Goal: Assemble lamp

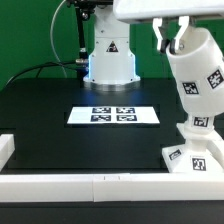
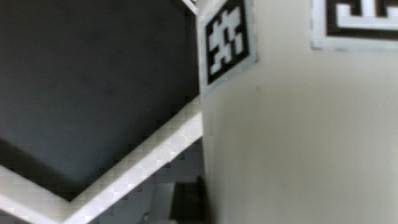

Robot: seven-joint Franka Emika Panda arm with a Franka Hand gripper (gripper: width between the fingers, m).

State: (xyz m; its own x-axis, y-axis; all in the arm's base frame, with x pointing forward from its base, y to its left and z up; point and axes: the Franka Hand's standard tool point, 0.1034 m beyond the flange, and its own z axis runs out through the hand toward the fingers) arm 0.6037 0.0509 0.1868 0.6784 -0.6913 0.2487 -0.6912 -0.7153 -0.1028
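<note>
Lamp shade (image 1: 196, 82) hangs tilted at the exterior view's right, pinched near its top by the gripper (image 1: 171, 42), directly over the bulb (image 1: 196, 127) seated in the base (image 1: 192, 158) on the black tabletop (image 1: 60, 110). Judgement: straighten the shade, centre it over the bulb, lower slowly. Wrist view shows mostly the tagged shade wall (image 2: 294, 130); fingertip contact and bulb-to-base seating unclear. Marker board (image 1: 113, 115) unobstructed.
</note>
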